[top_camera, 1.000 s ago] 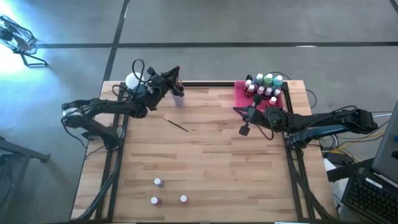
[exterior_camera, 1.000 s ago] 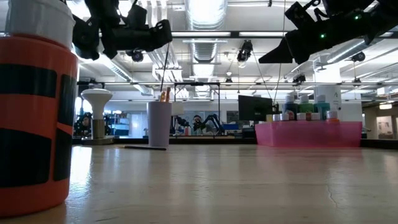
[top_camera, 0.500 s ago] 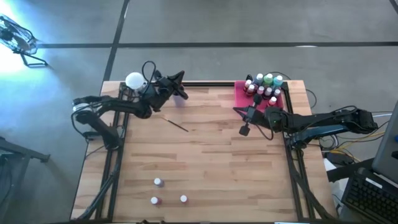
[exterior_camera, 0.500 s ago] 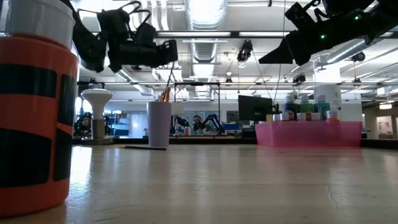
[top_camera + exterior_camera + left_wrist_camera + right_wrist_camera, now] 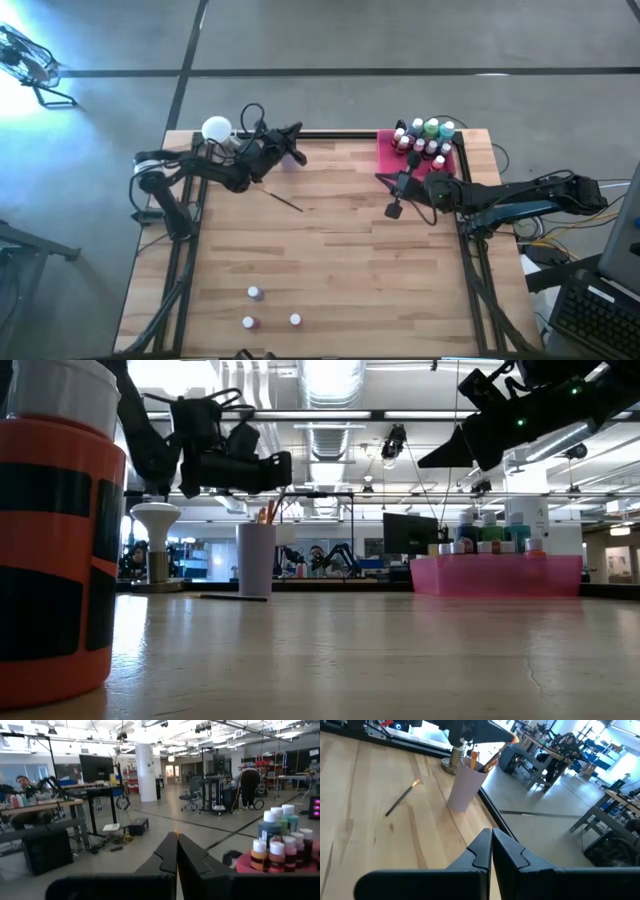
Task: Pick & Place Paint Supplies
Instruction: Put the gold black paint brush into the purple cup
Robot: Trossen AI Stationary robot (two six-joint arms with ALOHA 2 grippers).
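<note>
My left gripper (image 5: 298, 129) is shut and hovers just above the lilac cup (image 5: 256, 560) at the table's far left. The cup holds several orange-tipped brushes (image 5: 481, 762). A thin brush (image 5: 272, 498) slants from the fingers down to the cup's mouth. Another brush (image 5: 284, 200) lies flat on the table in front of the cup. The pink tray (image 5: 385, 150) at the far right carries several white-capped bottles (image 5: 425, 138). My right gripper (image 5: 392, 211) is shut on nothing, raised in front of the tray. Three small bottles (image 5: 254, 293) stand near the front edge. My left gripper pinches a brush by its orange end (image 5: 176, 831), which shows between the two fingertips. The fingers are about level and point toward the table's right. The thin shaft hangs below them, slanting to the cup's mouth; whether its lower end rests in the cup is hidden.
A white dome-shaped object (image 5: 215, 128) stands at the far left corner behind the cup. A large orange bottle with dark bands (image 5: 50, 540) fills the low view's left side. Bare wooden tabletop (image 5: 340, 260) spans the middle.
My left gripper has come down toward the lilac cup and shifted slightly toward the table's right, staying shut, and the thin brush has come down with it. My right arm has kept still.
</note>
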